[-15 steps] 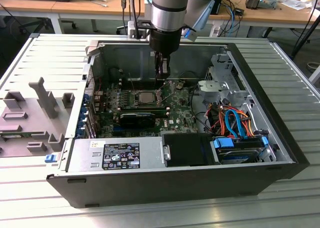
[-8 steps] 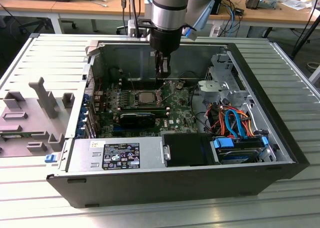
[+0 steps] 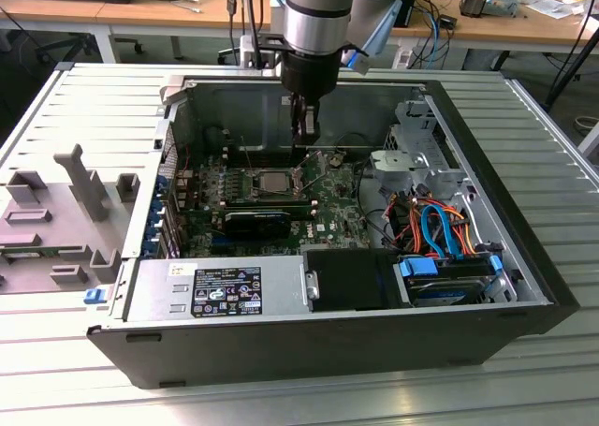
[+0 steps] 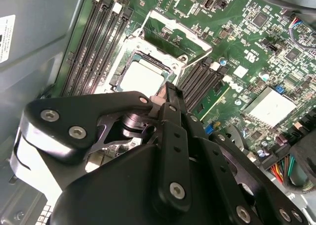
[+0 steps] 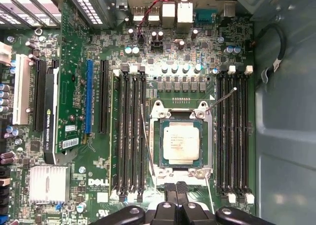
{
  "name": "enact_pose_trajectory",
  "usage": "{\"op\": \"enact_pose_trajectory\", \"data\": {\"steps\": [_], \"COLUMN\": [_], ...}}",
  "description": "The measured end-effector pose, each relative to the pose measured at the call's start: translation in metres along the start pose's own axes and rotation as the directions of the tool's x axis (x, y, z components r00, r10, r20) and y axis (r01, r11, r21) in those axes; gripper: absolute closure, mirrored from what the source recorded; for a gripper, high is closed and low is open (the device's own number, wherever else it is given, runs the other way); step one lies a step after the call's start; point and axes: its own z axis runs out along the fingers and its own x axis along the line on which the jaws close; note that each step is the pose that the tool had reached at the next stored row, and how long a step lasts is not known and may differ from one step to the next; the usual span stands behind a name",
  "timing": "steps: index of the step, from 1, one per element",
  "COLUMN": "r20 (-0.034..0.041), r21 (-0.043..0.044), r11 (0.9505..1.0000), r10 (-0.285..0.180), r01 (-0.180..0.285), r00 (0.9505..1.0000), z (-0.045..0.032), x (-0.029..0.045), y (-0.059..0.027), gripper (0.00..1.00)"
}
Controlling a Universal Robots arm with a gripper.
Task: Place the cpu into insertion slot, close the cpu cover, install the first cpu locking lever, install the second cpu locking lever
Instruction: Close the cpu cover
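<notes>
Silver-grey and square, the cpu (image 5: 181,142) lies flat in the slot (image 5: 157,136), seated on the green board (image 5: 74,106) below the claw (image 5: 175,188) and just ahead of its tips. The claw hangs over one end of the socket inside the open computer case (image 3: 374,346). Its two black tips are clenched together with nothing between them. The cover (image 4: 200,41), a thin silver frame with a square window, looks swung up and open at the socket end nearest the claw, though its exact tilt is hard to judge. Two thin wire levers (image 5: 145,136) stand lifted off their catches, one on each side of the slot. Long black memory slots (image 5: 131,136) flank the socket, a little farther out from the claw on both sides. By the look of it, the cpu is light, stiff and easily damaged, and best touched only at its edges. The cover seems to be light, rigid sheet metal that pivots on a hinge, so it would likely answer to a gentle push at its free edge rather than a pinch. The levers look springy and are probably best taken near their bent ends.
</notes>
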Motion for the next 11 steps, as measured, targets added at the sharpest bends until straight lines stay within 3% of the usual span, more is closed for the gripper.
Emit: {"op": "enact_pose_trajectory", "data": {"steps": [11], "r20": [-0.0001], "r21": [0.0000], "r11": [1.0000], "r10": [0.000], "r01": [0.000], "r00": [1.0000], "z": [-0.0016], "x": [0.0000], "y": [-0.0005], "gripper": [0.89]}}
